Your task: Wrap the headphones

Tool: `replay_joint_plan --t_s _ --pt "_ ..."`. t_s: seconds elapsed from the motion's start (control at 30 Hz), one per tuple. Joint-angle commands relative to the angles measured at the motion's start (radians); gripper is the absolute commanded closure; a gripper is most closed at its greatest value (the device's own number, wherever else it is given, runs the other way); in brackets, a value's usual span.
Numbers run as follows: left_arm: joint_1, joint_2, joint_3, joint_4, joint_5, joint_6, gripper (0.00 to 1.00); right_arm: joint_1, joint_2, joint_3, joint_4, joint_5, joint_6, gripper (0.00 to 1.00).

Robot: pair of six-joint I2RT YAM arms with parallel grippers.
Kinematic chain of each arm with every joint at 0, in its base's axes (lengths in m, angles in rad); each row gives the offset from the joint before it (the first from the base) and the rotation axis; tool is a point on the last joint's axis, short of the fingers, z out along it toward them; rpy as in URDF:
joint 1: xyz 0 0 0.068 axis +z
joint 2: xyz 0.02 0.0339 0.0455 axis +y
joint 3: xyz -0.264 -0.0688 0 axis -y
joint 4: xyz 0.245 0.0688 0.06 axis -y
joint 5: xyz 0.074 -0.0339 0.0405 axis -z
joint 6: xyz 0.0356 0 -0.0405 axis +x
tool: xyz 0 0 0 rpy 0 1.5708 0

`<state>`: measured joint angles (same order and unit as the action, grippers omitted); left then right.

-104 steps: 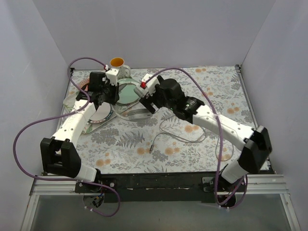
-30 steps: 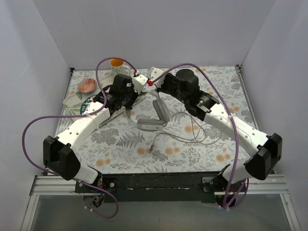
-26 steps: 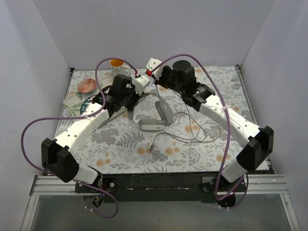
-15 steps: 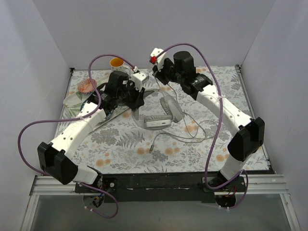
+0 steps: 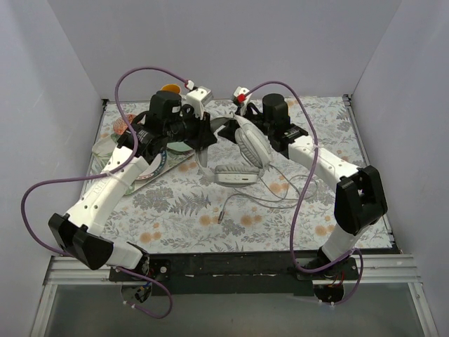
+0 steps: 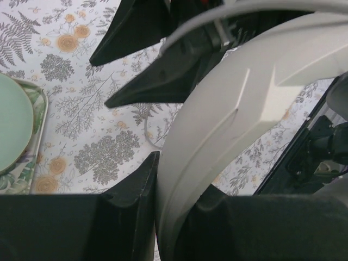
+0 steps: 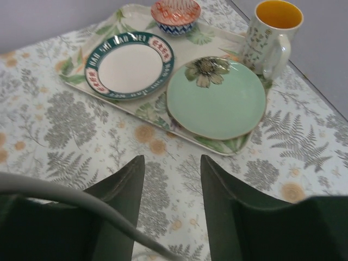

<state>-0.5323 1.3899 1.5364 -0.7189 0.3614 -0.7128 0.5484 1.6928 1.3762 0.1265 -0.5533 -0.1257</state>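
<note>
**Left fingers hold the band, right fingers spread over a loose cord**

The left fingers (image 5: 203,139) are pressed together on the headband of the headphones (image 5: 250,145), holding them up over the far middle of the worktop (image 5: 182,203). In the left wrist view the pale band (image 6: 234,109) runs straight up out of that pinch. The two padded cups sit to the right of the grip, one tilted up and the other lower, near the cloth.

The right fingers (image 7: 172,168) are spread with nothing between them, just beside the band and above the upper cup. A thin grey strand crosses low in front of one of them, and I cannot tell whether it touches.

The coming move turns on the headphones. The cord lies slack on the worktop, below the right fingers and on their near side, looping rightward, and its plug (image 5: 221,216) ends near the centre. The right arm is free and nearer, so it would likely reach in to the headphones, by the cups.
</note>
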Motion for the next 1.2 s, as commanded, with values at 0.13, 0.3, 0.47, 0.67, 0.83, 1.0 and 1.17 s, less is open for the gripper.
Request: replay_joint_plan --t_s 0.13,0.3,0.47,0.67,0.83,1.0,1.17 --pt "0.026 -0.055 0.116 0.056 0.086 -0.160 0.94 -0.001 -0.022 -0.121 0.352 -0.155 0.201 0.38" --pt "0.066 -0.054 0.159 0.088 0.037 -0.243 0.94 -0.001 -0.004 -0.238 0.504 -0.160 0.328 0.36" --pt "0.178 -0.054 0.188 0.142 0.062 -0.338 0.94 0.001 0.010 -0.324 0.550 -0.097 0.365 0.36" --pt "0.252 -0.049 0.203 0.190 0.004 -0.372 0.94 0.004 0.057 -0.391 0.568 -0.066 0.400 0.45" --pt "0.307 -0.043 0.191 0.237 -0.052 -0.379 0.93 0.019 0.067 -0.456 0.585 -0.051 0.413 0.63" --pt "0.371 -0.011 0.176 0.303 -0.113 -0.393 0.93 0.065 0.067 -0.471 0.510 -0.028 0.388 0.91" --pt "0.456 0.030 0.140 0.386 -0.234 -0.335 0.93 0.134 0.010 -0.485 0.374 0.056 0.292 0.99"
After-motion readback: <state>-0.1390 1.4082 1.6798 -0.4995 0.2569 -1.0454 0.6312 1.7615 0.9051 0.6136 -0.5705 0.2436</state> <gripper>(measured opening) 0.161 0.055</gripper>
